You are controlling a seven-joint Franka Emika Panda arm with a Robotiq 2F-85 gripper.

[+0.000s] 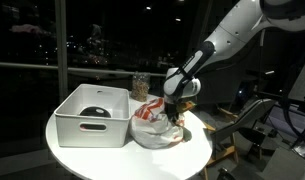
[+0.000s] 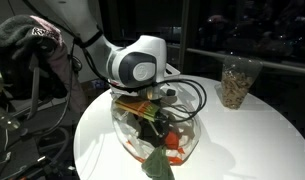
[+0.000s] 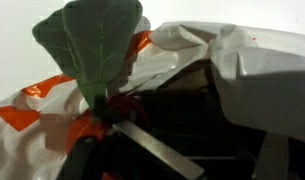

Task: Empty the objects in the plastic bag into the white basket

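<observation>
Gripper (image 1: 172,114) down inside bag (image 1: 149,133) mouth, jaws hidden, cannot tell grip; basket (image 1: 92,118) just beside bag, opposite the arm.

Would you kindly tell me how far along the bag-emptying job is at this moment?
Done: something dark already lies in the white basket, though I cannot identify it. In hand: the gripper is down in the plastic bag, close to a green leafy item; whether it grips anything is unclear. Left: that item and an orange piece are not yet in the basket.
</observation>
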